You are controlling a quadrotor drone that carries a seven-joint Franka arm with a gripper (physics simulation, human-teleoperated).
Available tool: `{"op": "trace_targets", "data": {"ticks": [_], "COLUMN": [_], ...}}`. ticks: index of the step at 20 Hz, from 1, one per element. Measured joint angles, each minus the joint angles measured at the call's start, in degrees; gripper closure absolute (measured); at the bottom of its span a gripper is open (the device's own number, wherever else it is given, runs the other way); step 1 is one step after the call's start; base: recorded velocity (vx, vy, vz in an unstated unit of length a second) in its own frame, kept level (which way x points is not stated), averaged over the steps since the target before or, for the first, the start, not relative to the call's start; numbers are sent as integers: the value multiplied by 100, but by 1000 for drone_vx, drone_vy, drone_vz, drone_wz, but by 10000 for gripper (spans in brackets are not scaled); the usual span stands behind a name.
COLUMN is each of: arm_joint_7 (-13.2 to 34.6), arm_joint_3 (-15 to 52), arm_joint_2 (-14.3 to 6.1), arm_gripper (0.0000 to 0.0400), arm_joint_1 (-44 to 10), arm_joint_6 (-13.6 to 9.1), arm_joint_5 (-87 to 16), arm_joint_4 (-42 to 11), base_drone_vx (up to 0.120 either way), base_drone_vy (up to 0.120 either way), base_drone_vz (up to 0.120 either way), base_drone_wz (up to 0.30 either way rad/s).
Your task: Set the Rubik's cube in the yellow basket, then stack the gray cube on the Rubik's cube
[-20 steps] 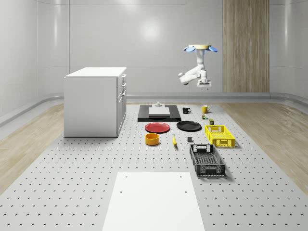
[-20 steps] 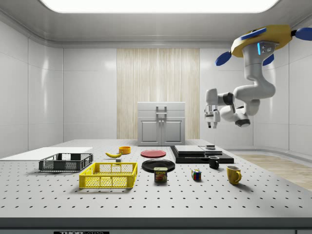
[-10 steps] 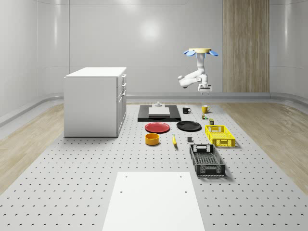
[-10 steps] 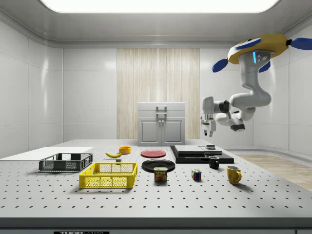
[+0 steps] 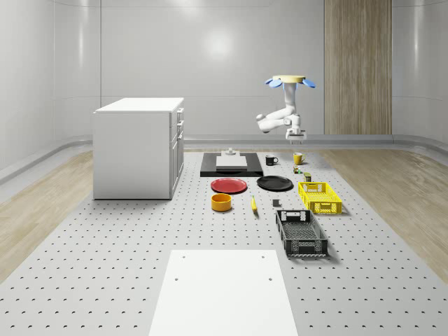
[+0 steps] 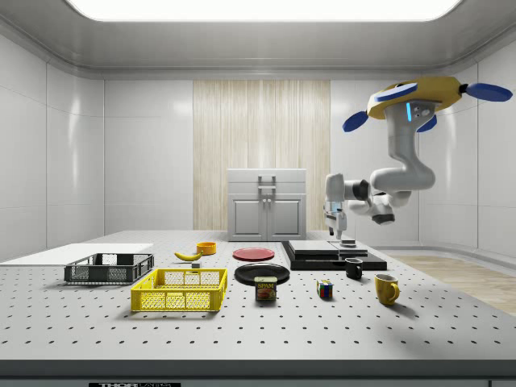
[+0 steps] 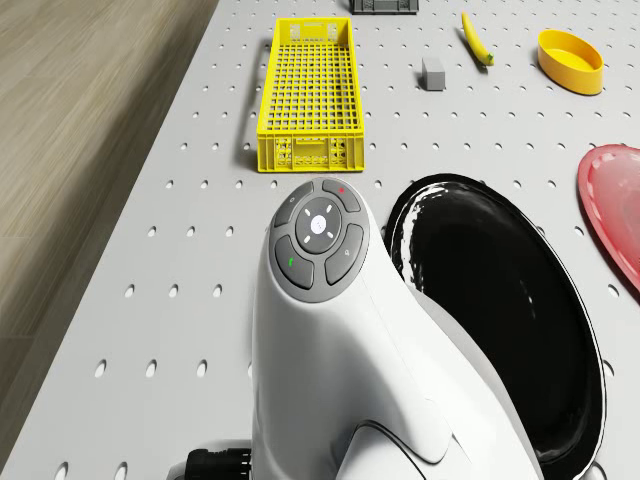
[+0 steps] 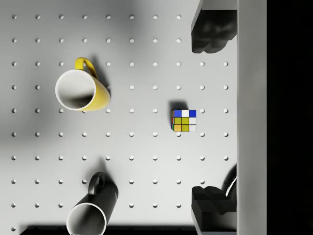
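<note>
The Rubik's cube (image 8: 184,121) (image 6: 324,289) (image 5: 297,169) sits on the table between a yellow mug and a spam can. My gripper (image 5: 294,137) (image 6: 333,232) (image 8: 212,117) hangs well above it, pointing down, open, with nothing between its dark fingers (image 8: 210,29). The drone (image 5: 288,80) (image 6: 415,93) hovers high over the table's far right part. The yellow basket (image 5: 320,197) (image 6: 181,290) (image 7: 309,92) stands nearer the front with nothing inside. The small gray cube (image 5: 276,204) (image 7: 433,74) lies on the table beside the basket, near a banana.
Around the cube stand a yellow mug (image 8: 80,91), a black mug (image 8: 90,213) and a spam can (image 6: 265,289). A black plate (image 7: 500,330), a red plate (image 5: 229,185), a black platform (image 5: 231,164), a black basket (image 5: 301,232) and a white cabinet (image 5: 138,147) share the table.
The drone has dropped lower and shifted toward the side view's left. The arm has carried the open gripper down, closer to the table above the mugs and the cube.
</note>
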Motion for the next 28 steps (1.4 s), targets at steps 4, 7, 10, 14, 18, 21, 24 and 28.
{"op": "trace_targets", "data": {"ticks": [4, 7, 10, 14, 18, 21, 24, 28], "arm_joint_7": [36, 61, 84, 114, 141, 161, 179, 203], "arm_joint_3": [35, 59, 82, 110, 136, 155, 172, 194], "arm_joint_2": [-111, -193, -272, -374, -473, -545, -615, -705], "arm_gripper": [0, 0, 0, 0, 0, 0, 0, 0], "arm_joint_1": [-38, -65, -90, -121, -150, -171, -191, -216], "arm_joint_6": [101, 176, 248, 343, 435, 501, 566, 650], "arm_joint_5": [58, 100, 140, 192, 241, 276, 310, 353], "arm_joint_4": [8, 14, 19, 26, 32, 37, 41, 47], "base_drone_vx": [80, 40, 0, 60, 0, 0, 0, 0], "base_drone_vy": [0, 0, 0, -10, -30, 0, 0, 0], "base_drone_vz": [-120, -120, -120, -120, -120, -120, -120, -120], "base_drone_wz": [0, 0, 0, 0, 0, 0, 0, 0]}}
